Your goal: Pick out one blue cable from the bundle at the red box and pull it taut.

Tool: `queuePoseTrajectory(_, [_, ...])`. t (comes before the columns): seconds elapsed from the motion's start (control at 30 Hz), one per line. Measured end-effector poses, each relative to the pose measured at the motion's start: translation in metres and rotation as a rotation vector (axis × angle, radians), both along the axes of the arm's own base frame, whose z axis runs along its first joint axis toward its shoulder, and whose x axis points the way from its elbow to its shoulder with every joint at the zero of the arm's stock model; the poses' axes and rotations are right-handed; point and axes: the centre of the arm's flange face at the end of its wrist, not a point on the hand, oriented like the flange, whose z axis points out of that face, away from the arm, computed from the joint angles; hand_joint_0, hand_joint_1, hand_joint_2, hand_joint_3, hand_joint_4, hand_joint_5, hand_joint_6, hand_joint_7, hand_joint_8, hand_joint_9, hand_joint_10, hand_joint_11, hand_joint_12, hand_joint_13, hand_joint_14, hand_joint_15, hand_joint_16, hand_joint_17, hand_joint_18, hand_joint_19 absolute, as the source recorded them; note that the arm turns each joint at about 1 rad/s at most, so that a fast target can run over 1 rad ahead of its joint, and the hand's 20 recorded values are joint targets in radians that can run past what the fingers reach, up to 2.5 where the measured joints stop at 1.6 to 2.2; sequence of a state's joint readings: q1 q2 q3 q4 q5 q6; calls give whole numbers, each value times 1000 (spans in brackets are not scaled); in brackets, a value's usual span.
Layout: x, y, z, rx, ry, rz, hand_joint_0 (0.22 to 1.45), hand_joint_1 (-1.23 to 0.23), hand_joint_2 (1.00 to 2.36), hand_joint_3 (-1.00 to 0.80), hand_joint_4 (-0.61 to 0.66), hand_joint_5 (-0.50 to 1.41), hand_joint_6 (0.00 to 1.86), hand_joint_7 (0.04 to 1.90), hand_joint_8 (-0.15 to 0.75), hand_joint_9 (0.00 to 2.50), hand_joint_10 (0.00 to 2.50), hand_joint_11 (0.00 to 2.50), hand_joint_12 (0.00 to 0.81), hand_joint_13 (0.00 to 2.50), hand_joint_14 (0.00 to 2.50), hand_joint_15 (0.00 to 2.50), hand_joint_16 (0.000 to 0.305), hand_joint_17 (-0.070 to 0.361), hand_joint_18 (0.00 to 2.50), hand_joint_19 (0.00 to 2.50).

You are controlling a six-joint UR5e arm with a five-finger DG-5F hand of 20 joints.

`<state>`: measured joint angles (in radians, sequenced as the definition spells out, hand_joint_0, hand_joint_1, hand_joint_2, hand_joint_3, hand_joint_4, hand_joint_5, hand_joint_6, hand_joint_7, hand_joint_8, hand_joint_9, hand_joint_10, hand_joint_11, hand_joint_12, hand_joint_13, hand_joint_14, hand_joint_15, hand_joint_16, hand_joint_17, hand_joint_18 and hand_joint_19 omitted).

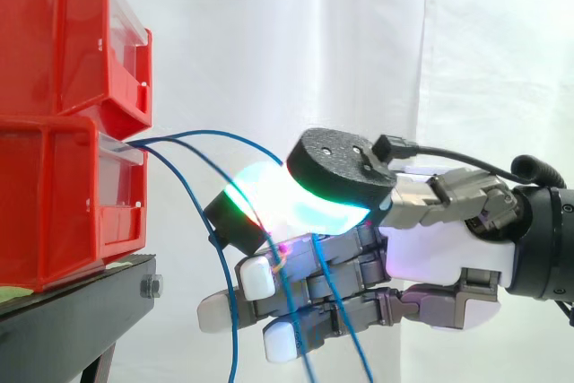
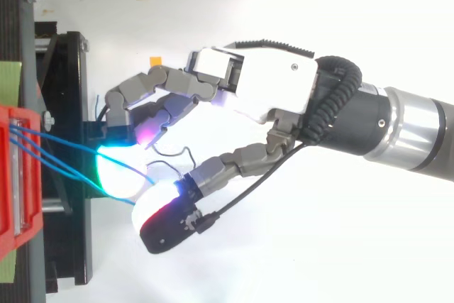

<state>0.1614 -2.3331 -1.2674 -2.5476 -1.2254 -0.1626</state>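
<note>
Hand point(image 1: 439, 248) reaches in from 3 o'clock. Thumb and one fingertip are curled closed on a blue cable point(image 2: 53, 140) near the red box point(image 1: 54, 204) at 9 o'clock, apparently to isolate it. Cable sags toward 6 o'clock; not yet taut.

We see thin blue cables point(image 1: 235, 338) leaving the lower red box point(image 1: 54, 213) (at its clear front's top edge), arching outward, then drooping slack.
</note>
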Motion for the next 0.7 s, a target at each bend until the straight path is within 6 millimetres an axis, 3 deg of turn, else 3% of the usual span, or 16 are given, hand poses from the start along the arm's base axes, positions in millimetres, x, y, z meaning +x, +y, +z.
queuePoseTrajectory(0.17, [0,0,0,0,2,-1,580,-935,1000,-500,127,-200,887,1107,285,871,20,581,320,710,8,197,48,108,755,483])
queuePoseTrajectory(0.33, [0,-1,-1,1,4,-2,466,-745,1000,-500,166,-180,851,1055,313,906,20,560,352,730,10,191,54,122,790,496])
queuePoseTrajectory(0.57, [0,-1,-1,2,4,-2,433,-657,1000,-500,187,-160,778,1058,327,943,20,555,367,746,7,193,57,129,809,514])
queuePoseTrajectory(0.7, [0,-1,0,2,3,-1,456,-483,1000,-500,185,-147,746,1084,320,954,17,538,360,747,8,201,56,125,792,542])
